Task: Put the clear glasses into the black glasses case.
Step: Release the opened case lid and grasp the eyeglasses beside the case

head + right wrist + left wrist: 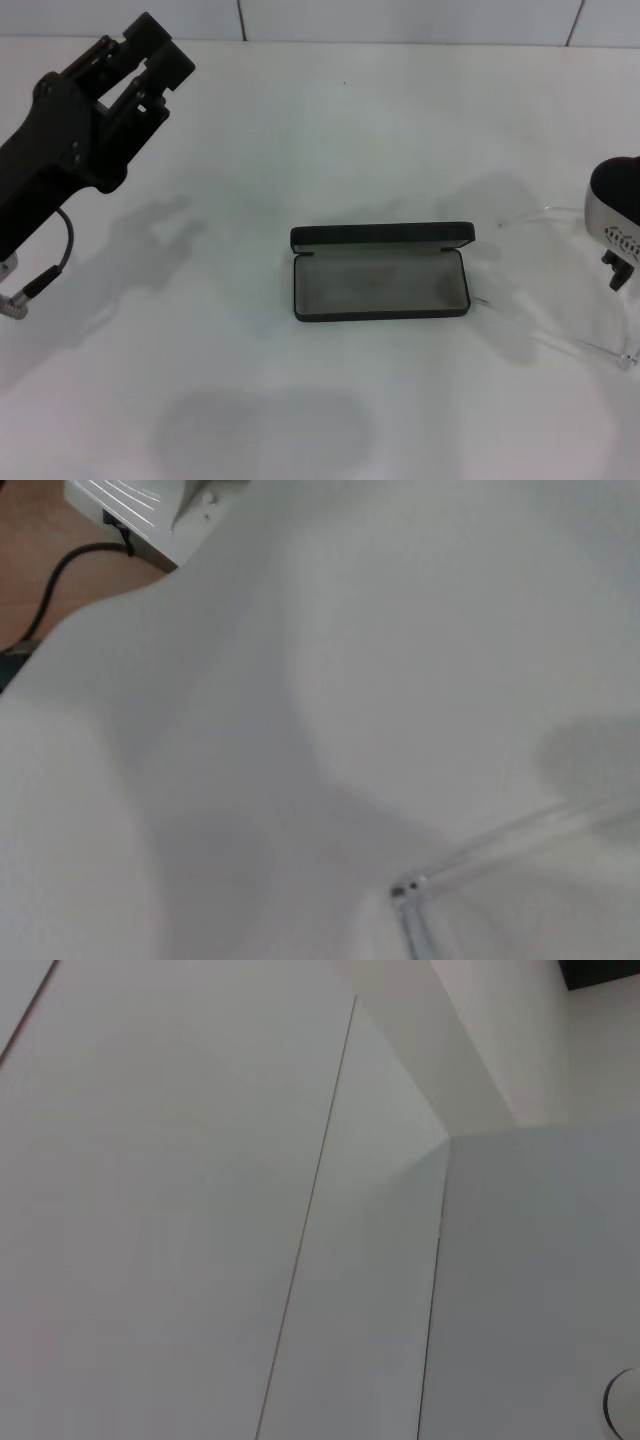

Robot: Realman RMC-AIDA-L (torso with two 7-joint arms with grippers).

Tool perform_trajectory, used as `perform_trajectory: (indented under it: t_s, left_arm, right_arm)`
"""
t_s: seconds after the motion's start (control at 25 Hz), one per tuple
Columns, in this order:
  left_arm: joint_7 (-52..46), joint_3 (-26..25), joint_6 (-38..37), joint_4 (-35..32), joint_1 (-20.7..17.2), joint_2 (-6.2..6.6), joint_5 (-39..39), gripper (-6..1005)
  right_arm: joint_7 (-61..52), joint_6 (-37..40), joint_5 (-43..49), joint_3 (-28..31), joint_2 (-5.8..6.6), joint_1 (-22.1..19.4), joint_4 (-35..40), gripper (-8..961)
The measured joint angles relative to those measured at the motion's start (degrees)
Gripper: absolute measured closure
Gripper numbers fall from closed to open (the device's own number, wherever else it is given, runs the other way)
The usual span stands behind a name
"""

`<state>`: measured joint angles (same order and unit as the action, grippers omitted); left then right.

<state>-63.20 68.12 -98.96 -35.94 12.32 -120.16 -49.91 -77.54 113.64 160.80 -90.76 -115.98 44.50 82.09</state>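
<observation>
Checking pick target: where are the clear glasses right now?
In the head view the clear glasses lie on the table's right side, just right of the open black glasses case, under the right gripper.

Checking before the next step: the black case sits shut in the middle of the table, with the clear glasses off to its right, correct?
Not quite. The head view shows the black case lying open, lid up and grey lining showing. The rest holds: it sits mid-table, with the clear glasses to its right.

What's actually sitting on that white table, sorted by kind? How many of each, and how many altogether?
Glasses cases: 1, the black glasses case, lying open, nothing in it.
Pairs of glasses: 1, the clear glasses, lying right of the case, under the right arm.
Total: 2 things on the table.
</observation>
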Motion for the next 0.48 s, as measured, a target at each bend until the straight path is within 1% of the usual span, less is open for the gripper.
perform_trajectory:
  t_s: [0.48]
  left_arm:
    - [0.0, 0.0, 0.0, 0.7, 0.3, 0.02, -0.4, 658]
  right_arm:
    - [-0.9, 0.2, 0.6, -1.1, -0.17, -1.7, -0.5, 266]
